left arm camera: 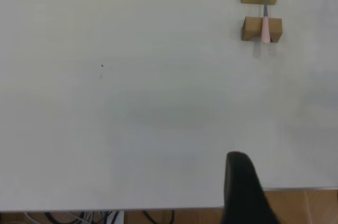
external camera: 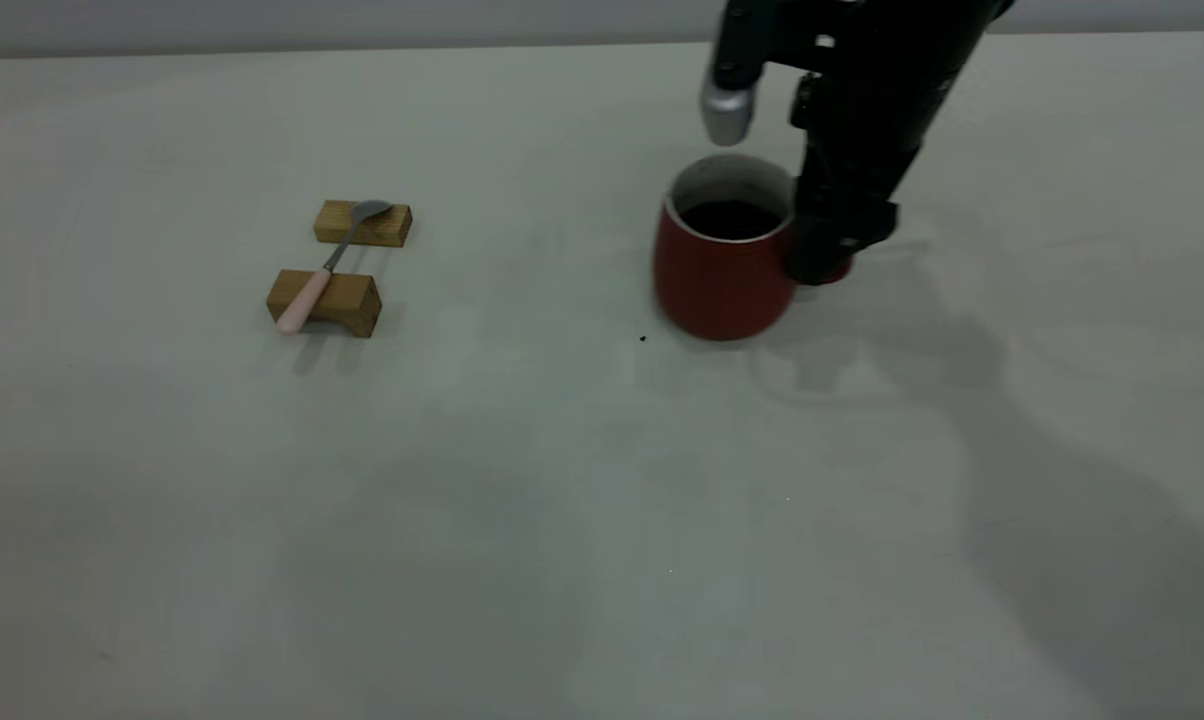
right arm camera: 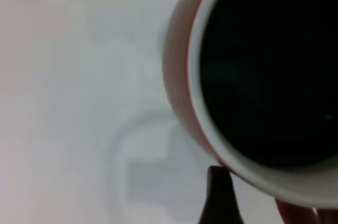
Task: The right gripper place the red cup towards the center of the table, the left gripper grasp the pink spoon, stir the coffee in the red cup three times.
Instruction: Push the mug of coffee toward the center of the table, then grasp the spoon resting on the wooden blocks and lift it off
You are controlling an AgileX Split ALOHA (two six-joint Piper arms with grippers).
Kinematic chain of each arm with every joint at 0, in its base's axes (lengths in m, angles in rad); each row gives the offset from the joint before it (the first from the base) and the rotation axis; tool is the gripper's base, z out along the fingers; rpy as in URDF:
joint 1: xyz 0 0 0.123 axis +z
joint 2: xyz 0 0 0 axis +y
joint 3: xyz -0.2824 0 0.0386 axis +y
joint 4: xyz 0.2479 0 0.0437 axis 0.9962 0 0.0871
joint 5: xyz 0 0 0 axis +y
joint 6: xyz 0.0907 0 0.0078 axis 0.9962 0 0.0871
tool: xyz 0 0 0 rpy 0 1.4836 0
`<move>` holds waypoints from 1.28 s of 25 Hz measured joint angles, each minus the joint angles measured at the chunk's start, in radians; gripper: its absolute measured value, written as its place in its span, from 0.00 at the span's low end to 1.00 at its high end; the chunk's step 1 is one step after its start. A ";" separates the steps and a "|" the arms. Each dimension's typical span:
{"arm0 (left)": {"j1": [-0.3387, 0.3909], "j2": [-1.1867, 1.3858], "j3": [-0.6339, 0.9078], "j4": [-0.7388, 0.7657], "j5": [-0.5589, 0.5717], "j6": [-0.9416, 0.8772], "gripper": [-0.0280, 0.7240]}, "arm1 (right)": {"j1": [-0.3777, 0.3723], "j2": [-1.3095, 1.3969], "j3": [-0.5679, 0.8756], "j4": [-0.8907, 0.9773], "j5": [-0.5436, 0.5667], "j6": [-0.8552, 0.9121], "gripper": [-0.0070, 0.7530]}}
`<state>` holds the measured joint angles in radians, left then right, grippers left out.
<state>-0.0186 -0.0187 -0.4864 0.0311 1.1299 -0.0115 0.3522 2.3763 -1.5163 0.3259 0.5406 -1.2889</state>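
At the right side of the red cup (external camera: 719, 275), where its handle is, the right gripper (external camera: 822, 262) is lowered onto the table (external camera: 602, 500); its fingers are open, not closed on the handle. Dark coffee (external camera: 730, 219) is held in the cup. Well apart to the left, the pink spoon (external camera: 324, 270) is laid across two wooden blocks (external camera: 324, 301). Only one dark fingertip of the left gripper (left arm camera: 243, 192) is seen.

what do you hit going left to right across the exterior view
pink spoon lying across two wooden blocks → small dark speck on the table → red cup with coffee → right gripper at the cup's handle side
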 joint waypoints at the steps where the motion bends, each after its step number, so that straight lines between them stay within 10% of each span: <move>1: 0.000 0.000 0.000 0.000 0.000 0.000 0.69 | 0.008 0.001 0.000 0.015 -0.012 0.000 0.79; 19: 0.000 0.000 0.000 0.000 0.000 0.000 0.69 | 0.065 0.013 0.000 0.173 -0.106 0.069 0.79; 32: 0.000 0.000 0.000 0.000 0.000 0.000 0.69 | -0.092 -0.415 0.000 -0.089 0.538 0.800 0.79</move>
<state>-0.0186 -0.0187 -0.4864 0.0311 1.1299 -0.0115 0.2604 1.9617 -1.5163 0.2366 1.0781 -0.4891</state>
